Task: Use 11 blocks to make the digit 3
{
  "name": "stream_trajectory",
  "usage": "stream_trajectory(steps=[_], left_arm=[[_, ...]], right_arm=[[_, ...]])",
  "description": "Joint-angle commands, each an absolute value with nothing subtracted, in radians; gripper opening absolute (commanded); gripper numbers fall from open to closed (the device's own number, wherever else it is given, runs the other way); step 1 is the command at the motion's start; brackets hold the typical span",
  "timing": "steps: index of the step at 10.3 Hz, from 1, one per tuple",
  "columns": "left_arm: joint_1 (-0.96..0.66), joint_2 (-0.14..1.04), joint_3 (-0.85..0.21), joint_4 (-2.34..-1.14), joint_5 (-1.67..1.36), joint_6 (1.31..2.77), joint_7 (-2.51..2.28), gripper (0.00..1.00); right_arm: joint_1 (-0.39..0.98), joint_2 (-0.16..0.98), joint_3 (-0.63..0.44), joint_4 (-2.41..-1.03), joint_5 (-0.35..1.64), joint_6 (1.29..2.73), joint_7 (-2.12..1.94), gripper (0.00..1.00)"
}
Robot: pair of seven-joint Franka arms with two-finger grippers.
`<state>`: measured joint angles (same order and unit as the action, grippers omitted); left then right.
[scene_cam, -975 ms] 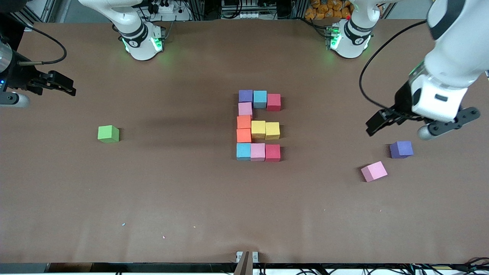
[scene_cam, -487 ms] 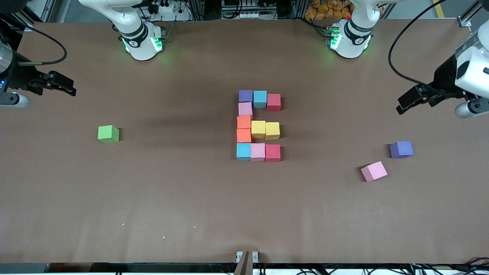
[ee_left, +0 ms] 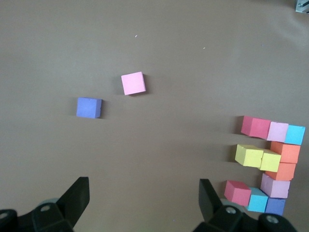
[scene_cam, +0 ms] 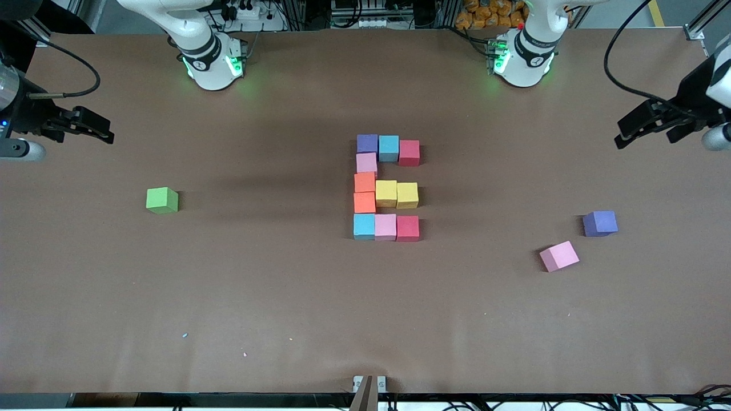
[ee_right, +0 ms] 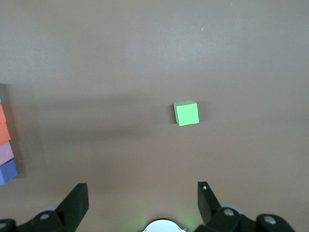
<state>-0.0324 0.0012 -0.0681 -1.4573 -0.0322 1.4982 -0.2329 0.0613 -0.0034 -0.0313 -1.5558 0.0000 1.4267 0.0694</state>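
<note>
Left tool (scene_cam: 648, 127) wide, empty, over table (scene_cam: 285, 285) edge; right tool (scene_cam: 85, 127) likewise, waiting. Eleven blocks (scene_cam: 386, 188) mid-table, touching, forming the digit. Spare pink cube (scene_cam: 559, 256), purple cube (scene_cam: 599, 223), green cube (scene_cam: 162, 200) apart.

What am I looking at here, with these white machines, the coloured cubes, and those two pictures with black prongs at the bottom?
These are two robot arms bolted to one edge of a brown table. The big picture comes from a high camera facing them. The two smaller pictures come from cameras on the arms' wrists, looking down past their own fingers.

The left gripper hangs over its end of the table, the right gripper over the other end. Both are open and hold nothing.

In the middle, eleven foam blocks sit packed together in three rows joined by a column, the digit as seen from the robots' side. Three cubes lie apart: a green cube toward the right arm's end, and a loose purple cube and a loose pink cube toward the left arm's end.
</note>
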Motion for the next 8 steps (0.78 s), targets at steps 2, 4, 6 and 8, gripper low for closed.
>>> stream_trajectory(steps=[2,4,6,8], left_arm=[[-0.052,-0.043,-0.032,-1.485,-0.040,1.459,-0.215,1.00],[-0.054,-0.046,-0.031,-1.494,-0.040,1.450,-0.213,1.00],[-0.054,-0.046,-0.028,-1.497,-0.040,1.451,-0.204,1.00],[-0.055,-0.063,-0.021,-1.531,-0.038,1.454,-0.172,1.00]], right_arm=[[0.061,-0.006,-0.034,-1.554,0.006,1.419,0.067,1.00],[0.061,-0.006,-0.034,-1.554,0.006,1.416,0.067,1.00],[0.060,-0.006,-0.034,-1.554,0.005,1.416,0.067,1.00],[0.058,-0.005,-0.034,-1.554,0.003,1.416,0.067,1.00]])
